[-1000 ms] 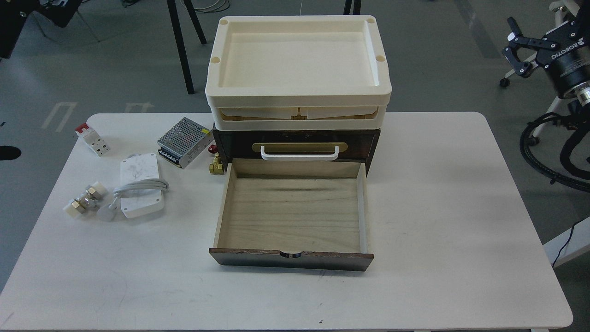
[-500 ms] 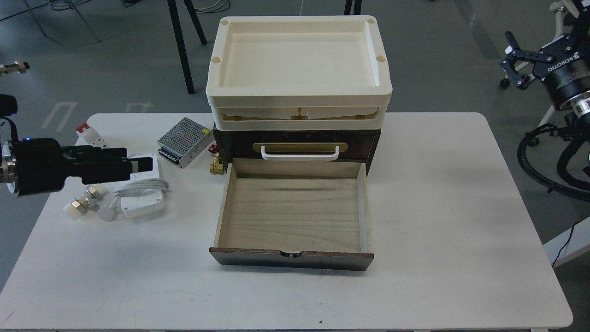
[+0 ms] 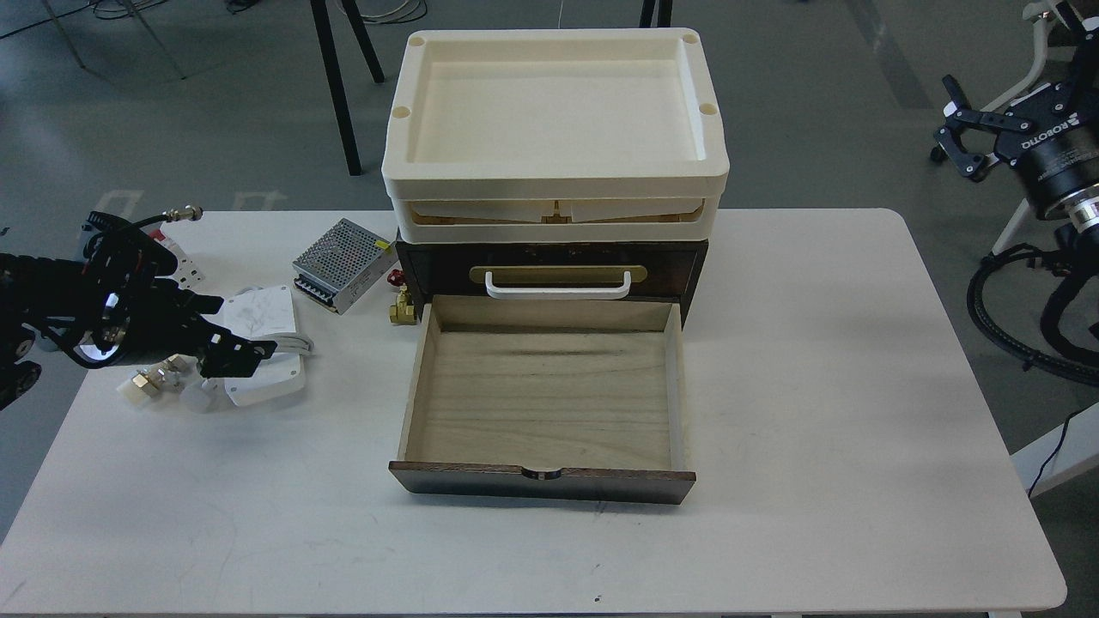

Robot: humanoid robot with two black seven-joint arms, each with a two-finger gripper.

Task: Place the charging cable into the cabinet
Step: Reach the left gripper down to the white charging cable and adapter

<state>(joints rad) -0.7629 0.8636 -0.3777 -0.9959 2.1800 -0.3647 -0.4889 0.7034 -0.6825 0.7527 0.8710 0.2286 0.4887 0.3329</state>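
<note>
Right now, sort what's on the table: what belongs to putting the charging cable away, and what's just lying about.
For the job:
charging cable
cabinet with its open drawer
left gripper, over the cable

Lying about:
silver power supply box
white-and-red block
brass fittings
brass valve

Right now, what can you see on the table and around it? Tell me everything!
charging cable: 1, white, table left, under left gripper
power supply box: 1, silver mesh, left of cabinet
white-and-red block: 1, far left, partly hidden
brass fittings: 2, brass with white caps, left edge
brass valve: 1, red knob, beside cabinet
cabinet: 1, dark brown, table middle
drawer: 1, pale wood, pulled open
tray: 1, cream, atop cabinet
table: 1, white
left gripper: black, open, over cable
right gripper: black, open, raised off table
</note>
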